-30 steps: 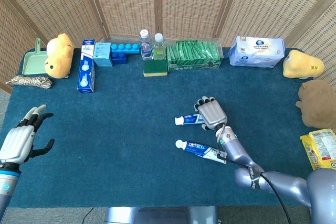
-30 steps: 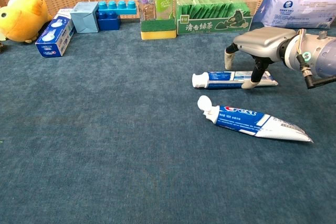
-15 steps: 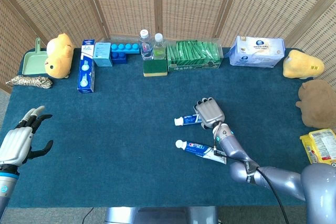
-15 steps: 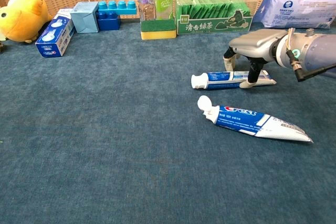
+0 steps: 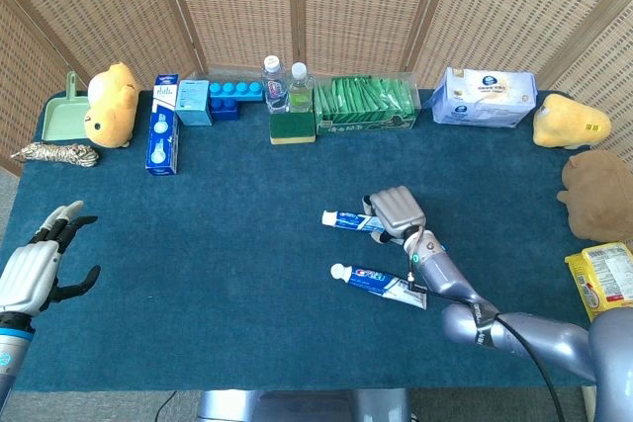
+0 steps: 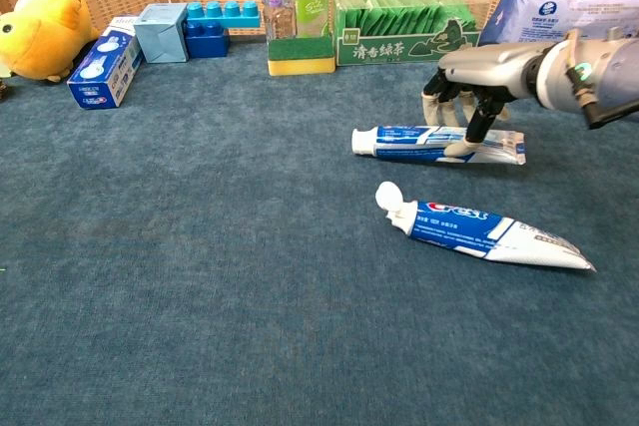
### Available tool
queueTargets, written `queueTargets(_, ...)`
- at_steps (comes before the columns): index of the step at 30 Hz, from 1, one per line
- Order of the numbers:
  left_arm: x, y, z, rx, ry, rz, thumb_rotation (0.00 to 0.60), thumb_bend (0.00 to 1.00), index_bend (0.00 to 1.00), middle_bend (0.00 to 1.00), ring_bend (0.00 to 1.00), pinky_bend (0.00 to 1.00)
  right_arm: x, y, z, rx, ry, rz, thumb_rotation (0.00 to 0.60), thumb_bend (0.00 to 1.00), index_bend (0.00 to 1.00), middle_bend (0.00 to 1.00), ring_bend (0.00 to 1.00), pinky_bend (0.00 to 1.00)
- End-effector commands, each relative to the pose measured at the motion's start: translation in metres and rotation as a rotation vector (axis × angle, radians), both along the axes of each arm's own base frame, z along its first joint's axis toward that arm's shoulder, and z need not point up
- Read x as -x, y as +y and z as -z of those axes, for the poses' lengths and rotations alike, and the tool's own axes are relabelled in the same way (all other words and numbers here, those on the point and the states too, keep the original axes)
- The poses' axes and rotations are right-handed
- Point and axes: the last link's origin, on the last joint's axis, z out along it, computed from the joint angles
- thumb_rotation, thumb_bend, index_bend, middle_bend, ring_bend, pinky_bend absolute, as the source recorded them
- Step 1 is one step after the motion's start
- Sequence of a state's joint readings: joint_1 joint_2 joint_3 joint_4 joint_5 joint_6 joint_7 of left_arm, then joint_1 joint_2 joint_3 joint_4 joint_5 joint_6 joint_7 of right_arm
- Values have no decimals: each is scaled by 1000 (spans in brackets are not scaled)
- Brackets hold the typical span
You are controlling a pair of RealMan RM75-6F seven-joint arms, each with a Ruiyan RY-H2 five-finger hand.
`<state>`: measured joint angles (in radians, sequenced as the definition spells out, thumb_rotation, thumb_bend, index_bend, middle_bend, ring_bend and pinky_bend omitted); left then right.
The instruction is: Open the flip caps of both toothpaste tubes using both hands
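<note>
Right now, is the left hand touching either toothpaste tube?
No, the left hand hovers with fingers spread at the table's left edge, far from the rear tube and the near tube.

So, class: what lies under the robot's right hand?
The far toothpaste tube, held just above the blue table. The right hand arches over it, covering part of its middle.

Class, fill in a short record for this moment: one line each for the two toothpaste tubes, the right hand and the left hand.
Far toothpaste tube: held just above the mat, cap end pointing left, cap closed.
Crest tube: nearer the camera, flip cap open.
Right hand: arched over the far tube, fingers touching it.
Left hand: at the table's left edge, fingers spread, holding nothing.
</note>
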<state>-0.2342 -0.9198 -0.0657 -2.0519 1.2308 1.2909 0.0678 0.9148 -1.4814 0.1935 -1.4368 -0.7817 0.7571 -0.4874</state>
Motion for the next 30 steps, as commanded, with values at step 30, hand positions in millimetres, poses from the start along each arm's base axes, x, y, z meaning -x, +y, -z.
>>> queueTargets(30,-90,97,92,321,-125,205,600,337,191,87,44,289,12,54,-48,-196,-490,248,600,557,868,739,713,788)
